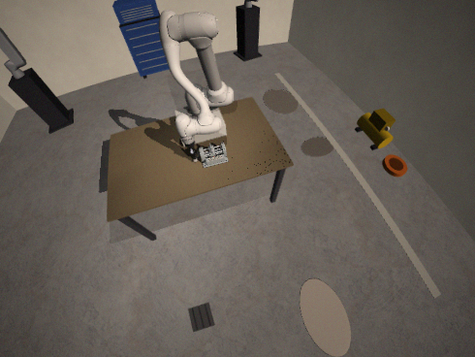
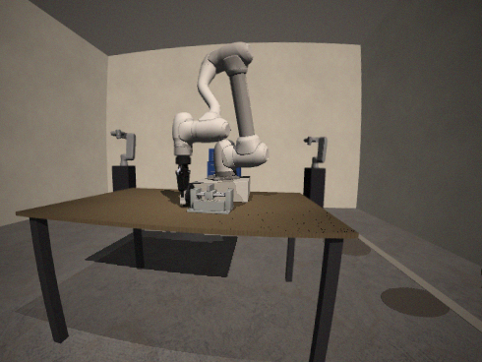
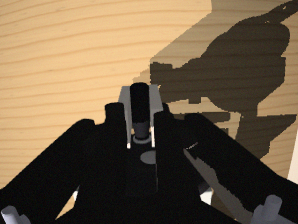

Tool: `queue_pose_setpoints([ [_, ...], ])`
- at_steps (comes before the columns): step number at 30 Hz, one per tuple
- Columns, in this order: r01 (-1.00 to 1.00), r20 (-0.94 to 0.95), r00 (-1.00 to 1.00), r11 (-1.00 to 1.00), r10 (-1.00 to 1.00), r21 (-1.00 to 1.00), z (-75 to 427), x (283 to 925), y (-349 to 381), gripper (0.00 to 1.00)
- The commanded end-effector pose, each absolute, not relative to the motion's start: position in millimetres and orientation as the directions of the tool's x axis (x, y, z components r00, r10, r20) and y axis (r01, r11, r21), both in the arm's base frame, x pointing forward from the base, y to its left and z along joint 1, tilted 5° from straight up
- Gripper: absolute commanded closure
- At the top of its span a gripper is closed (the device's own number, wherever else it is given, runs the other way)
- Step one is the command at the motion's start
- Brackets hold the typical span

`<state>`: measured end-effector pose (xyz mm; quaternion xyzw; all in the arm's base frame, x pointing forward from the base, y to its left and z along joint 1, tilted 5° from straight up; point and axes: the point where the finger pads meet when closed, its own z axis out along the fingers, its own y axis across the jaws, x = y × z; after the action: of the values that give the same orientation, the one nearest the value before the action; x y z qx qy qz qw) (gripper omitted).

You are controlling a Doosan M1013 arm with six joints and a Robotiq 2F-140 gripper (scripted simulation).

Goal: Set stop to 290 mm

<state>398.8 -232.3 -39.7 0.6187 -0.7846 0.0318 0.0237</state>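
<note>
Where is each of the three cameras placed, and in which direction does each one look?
Top: high above the room, looking down at the table, the whole arm and the grey fixture.
Exterior: low, before the table, facing the back wall; whole arm, hand at the fixture.
Wrist: on the arm, looking along the hand gripping the handwheel.
Top and exterior share table, arm, fixture.
</note>
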Motion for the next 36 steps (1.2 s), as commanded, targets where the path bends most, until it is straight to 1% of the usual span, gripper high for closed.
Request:
queue_pose_setpoints([
  [1,-0.973,0.077,-0.233,0.231,-0.97,-0.024,-36.2,407.9,-234.2,0.96],
  [8,-0.973,0.077,-0.233,0.231,-0.97,-0.024,-17.0,424.0,-236.5,0.96],
  [16,-0.973,0.077,-0.233,0.231,-0.97,-0.024,-0.7,426.0,-235.7,0.96],
  [36,-0.973,0.077,-0.233,0.231,-0.97,-0.024,28.4,404.4,-228.2,0.96],
])
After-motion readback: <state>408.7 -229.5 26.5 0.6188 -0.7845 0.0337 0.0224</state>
